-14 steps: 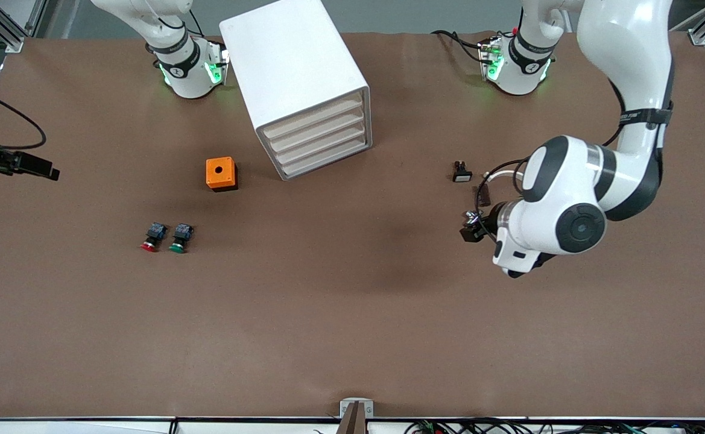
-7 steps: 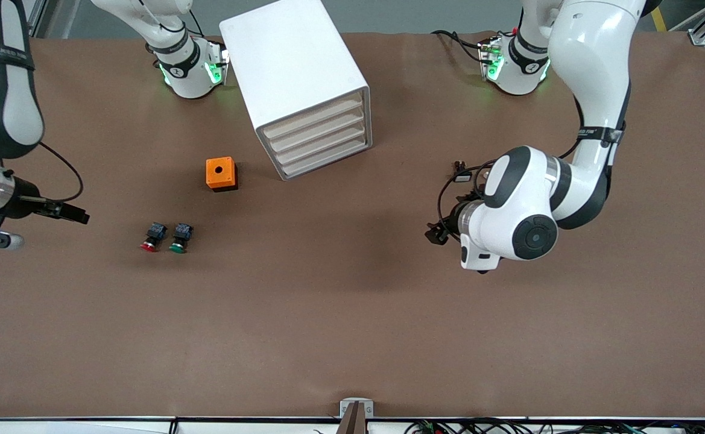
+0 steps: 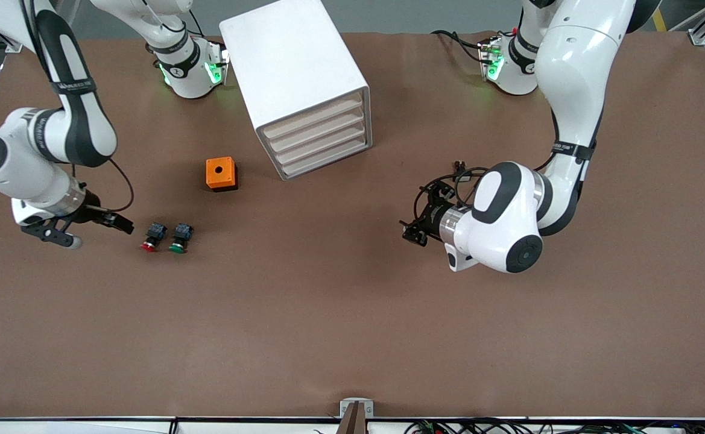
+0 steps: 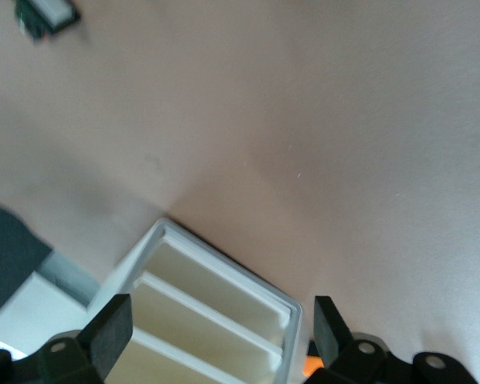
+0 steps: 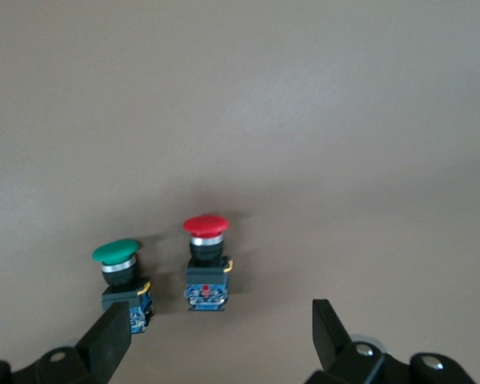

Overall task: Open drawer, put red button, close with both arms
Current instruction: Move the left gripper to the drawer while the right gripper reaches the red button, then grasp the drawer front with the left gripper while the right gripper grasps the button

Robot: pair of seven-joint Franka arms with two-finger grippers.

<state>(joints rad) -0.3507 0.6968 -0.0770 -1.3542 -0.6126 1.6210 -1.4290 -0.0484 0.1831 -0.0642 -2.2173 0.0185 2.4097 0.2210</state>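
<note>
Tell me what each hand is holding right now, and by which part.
Nothing is held. The right hand is open beside the red button, not touching it. The left hand is open over bare table, facing the cabinet.

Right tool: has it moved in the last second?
Yes. The right tool has come in from the table's edge at the right arm's end toward the red button, stopping just short, open.

1. The drawer (image 3: 322, 134), white with a beige front lip, sits shut in the stack.
2. The red button (image 3: 152, 235), red-capped on a black-and-blue body, lies tipped on the table (image 3: 328, 313).
</note>
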